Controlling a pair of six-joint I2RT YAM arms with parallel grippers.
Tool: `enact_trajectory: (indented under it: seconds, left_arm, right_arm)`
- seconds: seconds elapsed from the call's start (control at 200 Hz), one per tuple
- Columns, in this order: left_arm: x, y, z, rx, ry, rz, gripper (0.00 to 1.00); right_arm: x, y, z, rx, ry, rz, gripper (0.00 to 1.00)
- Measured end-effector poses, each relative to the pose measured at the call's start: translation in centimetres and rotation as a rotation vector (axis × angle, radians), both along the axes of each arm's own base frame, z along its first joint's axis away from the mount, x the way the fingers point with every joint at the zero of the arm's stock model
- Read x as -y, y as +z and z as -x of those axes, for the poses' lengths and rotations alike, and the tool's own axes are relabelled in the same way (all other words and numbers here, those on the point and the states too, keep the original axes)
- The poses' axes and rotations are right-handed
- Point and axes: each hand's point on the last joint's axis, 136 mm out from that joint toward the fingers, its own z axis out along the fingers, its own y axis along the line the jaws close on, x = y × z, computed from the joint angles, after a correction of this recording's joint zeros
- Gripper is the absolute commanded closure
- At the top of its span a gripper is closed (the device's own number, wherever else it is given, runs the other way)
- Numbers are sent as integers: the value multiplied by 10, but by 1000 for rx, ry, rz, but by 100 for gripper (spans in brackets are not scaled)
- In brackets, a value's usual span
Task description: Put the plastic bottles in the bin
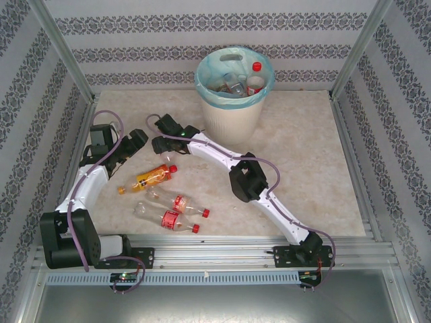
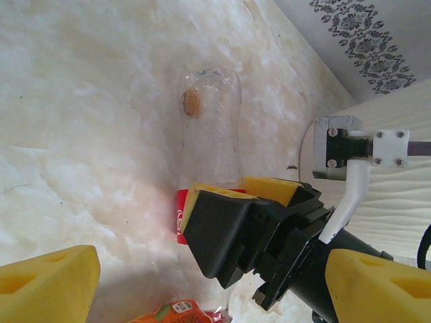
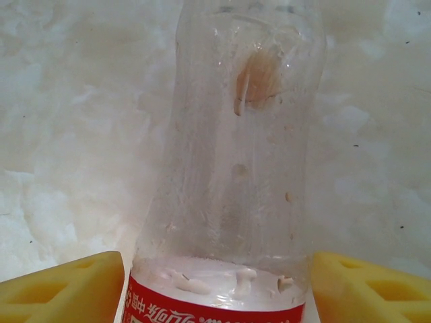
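At the table's (image 1: pixel 303 155) far edge stands the bin (image 1: pixel 232 118) with several bottles (image 1: pixel 239 82) inside, and loose bottles (image 1: pixel 168 200) lie toward the near left corner. The right gripper (image 3: pixel 219 286) has its fingers apart on either side of a clear red-labelled bottle (image 3: pixel 236 134), while the left gripper (image 2: pixel 212 286) gapes wide. The top is cream and marble-patterned, and striped floral wallpaper (image 1: pixel 202 23) lines the walls.

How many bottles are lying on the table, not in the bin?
4. An orange bottle lies left of centre, two red-labelled bottles lie closer to the near edge, and a fourth bottle lies between the right gripper's fingers. More may be hidden.
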Motion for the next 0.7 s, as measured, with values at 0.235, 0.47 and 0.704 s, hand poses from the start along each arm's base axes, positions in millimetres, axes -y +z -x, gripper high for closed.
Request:
enact_trajectory:
  seconds: [0.235, 0.47, 0.704]
  left_arm:
    - [0, 2, -2, 10, 4, 4, 13]
    - [0, 2, -2, 12, 5, 4, 13]
    - [0, 2, -2, 13, 4, 4, 14]
  right_arm:
    - [-2, -4, -2, -18, 12, -17, 27]
    - [-3, -8, -3, -36, 17, -27, 40]
    - [3, -5, -6, -35, 25, -23, 48]
